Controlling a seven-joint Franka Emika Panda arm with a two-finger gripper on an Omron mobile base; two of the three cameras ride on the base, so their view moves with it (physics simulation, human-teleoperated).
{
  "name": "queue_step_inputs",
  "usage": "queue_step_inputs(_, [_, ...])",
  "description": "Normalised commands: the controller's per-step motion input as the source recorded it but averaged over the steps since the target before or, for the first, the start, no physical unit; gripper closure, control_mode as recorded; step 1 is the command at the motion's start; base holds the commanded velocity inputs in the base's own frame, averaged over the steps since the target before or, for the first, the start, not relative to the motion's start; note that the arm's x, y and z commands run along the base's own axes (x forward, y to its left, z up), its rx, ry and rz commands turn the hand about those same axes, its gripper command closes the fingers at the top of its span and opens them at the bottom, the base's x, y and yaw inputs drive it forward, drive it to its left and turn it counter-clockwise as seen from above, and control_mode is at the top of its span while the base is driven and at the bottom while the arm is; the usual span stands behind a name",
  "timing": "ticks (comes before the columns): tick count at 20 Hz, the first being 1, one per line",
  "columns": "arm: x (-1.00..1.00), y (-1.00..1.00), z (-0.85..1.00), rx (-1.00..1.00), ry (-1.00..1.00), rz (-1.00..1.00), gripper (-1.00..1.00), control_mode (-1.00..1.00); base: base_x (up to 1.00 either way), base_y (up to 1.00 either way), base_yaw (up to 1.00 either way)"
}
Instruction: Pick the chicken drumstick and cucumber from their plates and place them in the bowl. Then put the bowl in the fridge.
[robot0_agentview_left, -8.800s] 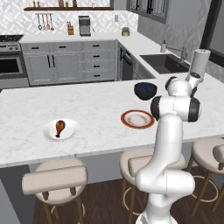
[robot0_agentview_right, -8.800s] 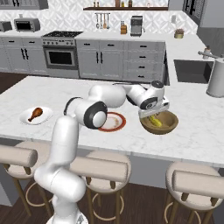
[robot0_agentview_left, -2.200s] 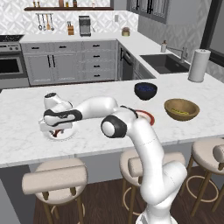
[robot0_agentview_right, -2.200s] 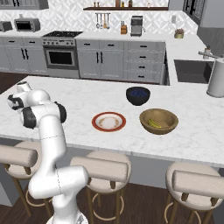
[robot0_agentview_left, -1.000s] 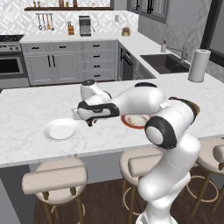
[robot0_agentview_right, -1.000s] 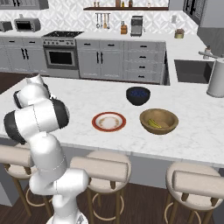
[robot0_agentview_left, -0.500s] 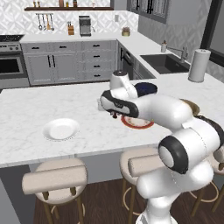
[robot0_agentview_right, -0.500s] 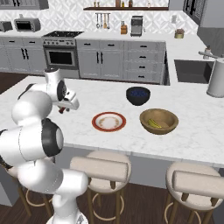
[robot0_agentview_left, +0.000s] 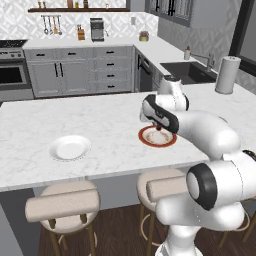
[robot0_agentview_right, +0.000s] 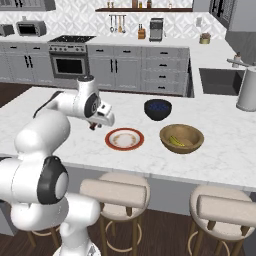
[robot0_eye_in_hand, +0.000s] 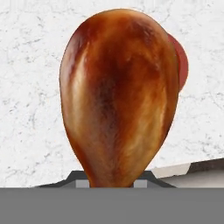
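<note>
Chicken drumstick (robot0_eye_in_hand: 120, 96): clamped by its narrow end between my fingers, bulbous end pointing away from my hand, glossy red-brown, off its plate and held in the air. My gripper (robot0_agentview_right: 93, 125) is closed on it above the island counter (robot0_agentview_right: 220, 150), just at 9 o'clock of the red-rimmed plate (robot0_agentview_right: 124, 139) in the right base view; in the left base view it sits over that plate's far edge (robot0_agentview_left: 150, 141).

Progress, as I judge it:
- cucumber (robot0_agentview_right: 176, 142): lies in the tan bowl (robot0_agentview_right: 182, 138), done
- drumstick: picked, not yet delivered; the bowl is at 3 o'clock of the red-rimmed plate, so a carry across that plate is left
- white plate (robot0_agentview_left: 70, 148): bare, well apart at 9 o'clock of the red-rimmed plate
- bowl to fridge: not begun

A second, dark blue bowl (robot0_agentview_right: 158, 109) stands at 1 o'clock of the red-rimmed plate; I take the tan one as the target since the cucumber is in it.

Surface: white marbled island top, round stools (robot0_agentview_right: 115, 194) tucked under the near edge.

Room: grey cabinets along the back wall, oven (robot0_agentview_right: 69, 64) at 11 o'clock, sink (robot0_agentview_right: 220, 80) and paper towel roll (robot0_agentview_right: 248, 90) at 2 o'clock, shelf with utensils above
</note>
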Motion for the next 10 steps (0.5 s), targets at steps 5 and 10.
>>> queue_step_inputs(5, [-0.08, -1.0, 0.17, 0.02, -0.02, 0.0, 1.0, -1.0, 0.0, 0.0, 0.0])
queue_step_inputs(10, [-0.01, -1.0, 0.19, 0.0, 0.0, 0.0, 1.0, -1.0, 0.0, 0.0, 0.0])
